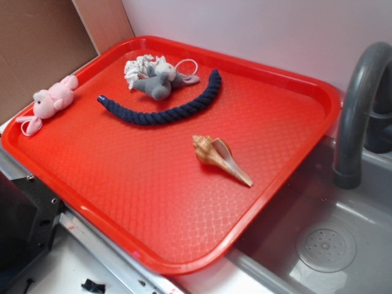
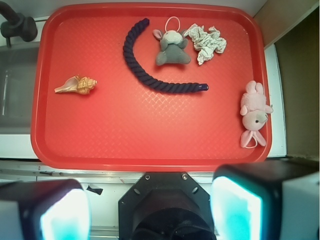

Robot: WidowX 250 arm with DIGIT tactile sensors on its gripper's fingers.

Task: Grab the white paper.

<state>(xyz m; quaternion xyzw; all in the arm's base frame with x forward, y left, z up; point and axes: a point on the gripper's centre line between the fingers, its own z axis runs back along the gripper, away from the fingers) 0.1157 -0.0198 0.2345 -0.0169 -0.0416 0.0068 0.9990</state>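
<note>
We see a red tray (image 1: 257, 184) lying on a counter beside a grey sink (image 1: 343, 245) with a dark faucet (image 1: 361, 104), a pale wall behind. In the exterior view the paper (image 1: 138, 67) sits near the far corner of the tray, partly hidden because the grey mouse (image 1: 160, 79) lies against it in front. A blue rope (image 1: 165, 110) curves just beside the mouse, a shell (image 1: 217, 156) lies well apart, and a pink toy (image 1: 52, 101) rests on the left rim. The arm is not seen here.

In the wrist view the gripper (image 2: 150, 210) hangs over the near edge of the tray, wide open and holding nothing. The paper (image 2: 206, 42) is far ahead and to the right, touching the mouse (image 2: 171, 49). We judge the approach should come from the free side of the paper, away from the mouse.
</note>
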